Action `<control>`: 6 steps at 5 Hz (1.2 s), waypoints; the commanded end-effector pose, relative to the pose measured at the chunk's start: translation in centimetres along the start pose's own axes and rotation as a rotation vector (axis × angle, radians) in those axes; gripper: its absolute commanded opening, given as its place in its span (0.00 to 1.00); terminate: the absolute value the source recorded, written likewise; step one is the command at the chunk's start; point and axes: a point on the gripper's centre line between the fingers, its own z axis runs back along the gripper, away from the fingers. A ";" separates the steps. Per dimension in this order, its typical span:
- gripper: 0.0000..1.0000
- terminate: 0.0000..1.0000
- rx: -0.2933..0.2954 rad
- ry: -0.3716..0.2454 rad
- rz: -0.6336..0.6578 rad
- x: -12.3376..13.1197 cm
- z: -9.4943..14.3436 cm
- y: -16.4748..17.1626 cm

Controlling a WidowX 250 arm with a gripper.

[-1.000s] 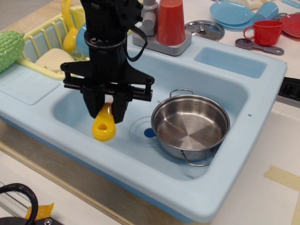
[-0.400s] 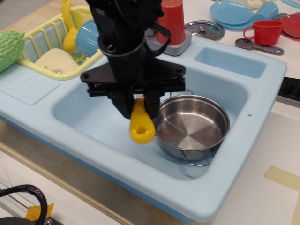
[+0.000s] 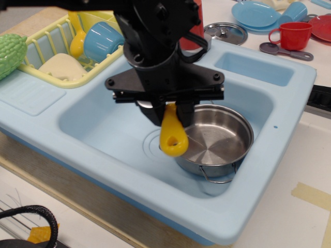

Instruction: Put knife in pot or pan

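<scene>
My black gripper (image 3: 169,114) is shut on the knife (image 3: 172,135). Its yellow teardrop handle with a hole shows, hanging down below the fingers; part of the white blade shows behind them, at their left. The knife hangs in the air over the left rim of the shiny steel pan (image 3: 217,142), which stands in the right part of the light blue sink basin (image 3: 98,124). The pan holds nothing that I can see. One wire loop handle shows at its front; the arm hides the far one.
A yellow dish rack (image 3: 62,51) at the back left holds a blue cup (image 3: 103,41), a yellow spoon and a cream item. A green vegetable (image 3: 10,51) lies at far left. A grey lid (image 3: 226,32), red mug (image 3: 292,35) and blue plate (image 3: 256,14) are behind the sink.
My gripper has carried the knife to the right, from over the sink's left part to the pan's left rim. The pan has not moved.
</scene>
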 end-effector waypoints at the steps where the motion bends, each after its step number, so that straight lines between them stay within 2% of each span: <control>1: 0.00 0.00 -0.084 -0.103 -0.039 1.7 -0.3 -1.3; 2: 0.00 0.00 -0.121 -0.122 -0.076 2.5 -1.0 -2.4; 3: 0.00 0.00 -0.145 -0.099 -0.111 3.0 -1.7 -3.1; 4: 1.00 0.00 -0.145 -0.099 -0.111 3.0 -1.7 -3.1; 5: 1.00 0.00 -0.145 -0.099 -0.111 3.0 -1.7 -3.1; 6: 1.00 1.00 -0.145 -0.099 -0.111 3.0 -1.7 -3.1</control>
